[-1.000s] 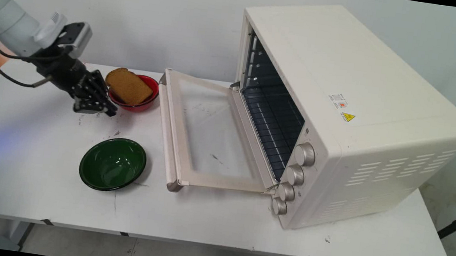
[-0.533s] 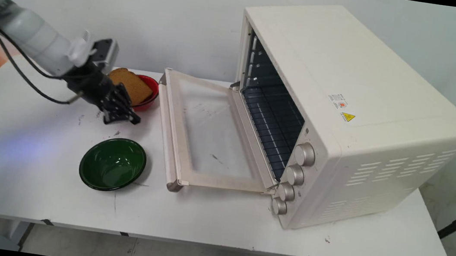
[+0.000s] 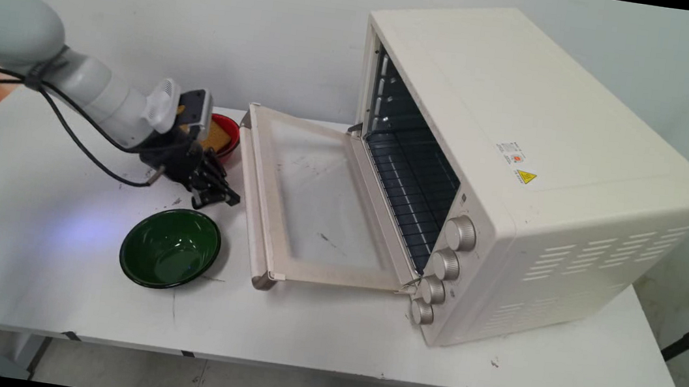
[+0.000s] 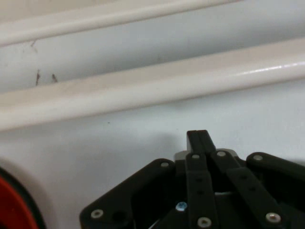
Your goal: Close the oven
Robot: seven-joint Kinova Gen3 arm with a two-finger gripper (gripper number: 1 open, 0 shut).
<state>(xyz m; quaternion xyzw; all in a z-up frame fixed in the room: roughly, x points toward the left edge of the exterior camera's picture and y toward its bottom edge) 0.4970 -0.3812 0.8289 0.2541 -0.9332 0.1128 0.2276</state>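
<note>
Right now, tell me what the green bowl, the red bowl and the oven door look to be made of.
Green bowl: probably enamelled metal; glossy dark green inside with soft highlights and a thin dark rim.
Red bowl: likely the same enamelware; shiny red with a dark rim, mostly hidden behind the arm.
Oven door: cream painted metal frame, seemingly, around a clear glass pane, smudged and see-through to the table.

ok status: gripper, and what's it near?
Gripper shut, empty, low over table. Between green bowl and red bowl, beside open oven door's handle.
</note>
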